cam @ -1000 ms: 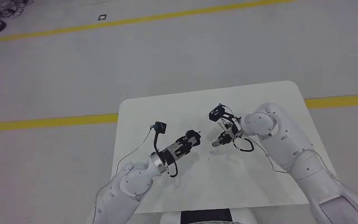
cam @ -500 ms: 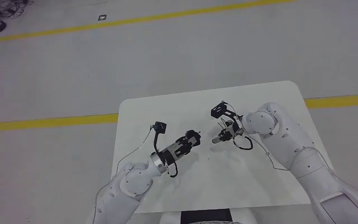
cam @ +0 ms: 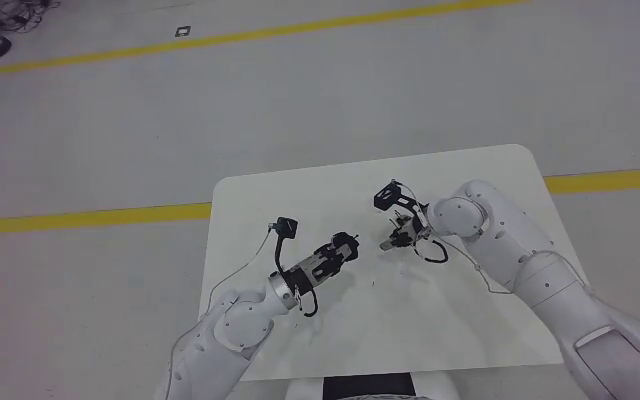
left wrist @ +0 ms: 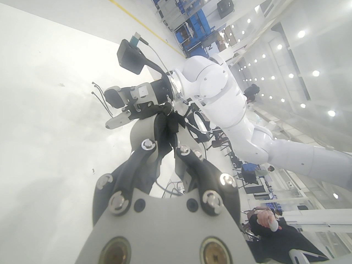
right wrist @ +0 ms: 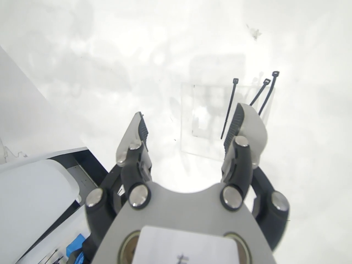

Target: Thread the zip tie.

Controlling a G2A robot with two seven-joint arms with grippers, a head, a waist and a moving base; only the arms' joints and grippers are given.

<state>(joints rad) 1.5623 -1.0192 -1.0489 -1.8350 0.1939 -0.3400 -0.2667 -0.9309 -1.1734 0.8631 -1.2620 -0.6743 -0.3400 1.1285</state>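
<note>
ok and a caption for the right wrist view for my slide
Open right gripper over the white table, facing three black zip ties that lie on a clear sheet.

White arms (cam: 500, 235), black cables (cam: 436, 257), silver screws (right wrist: 230, 194)

A single white surface (cam: 480, 180) carries three thin black zip ties (right wrist: 229, 108), each with a small square head, and one clear square sheet (right wrist: 203, 146). Two robot claws are in view, one left claw (cam: 345, 243) and one right claw (right wrist: 189, 112)
</note>
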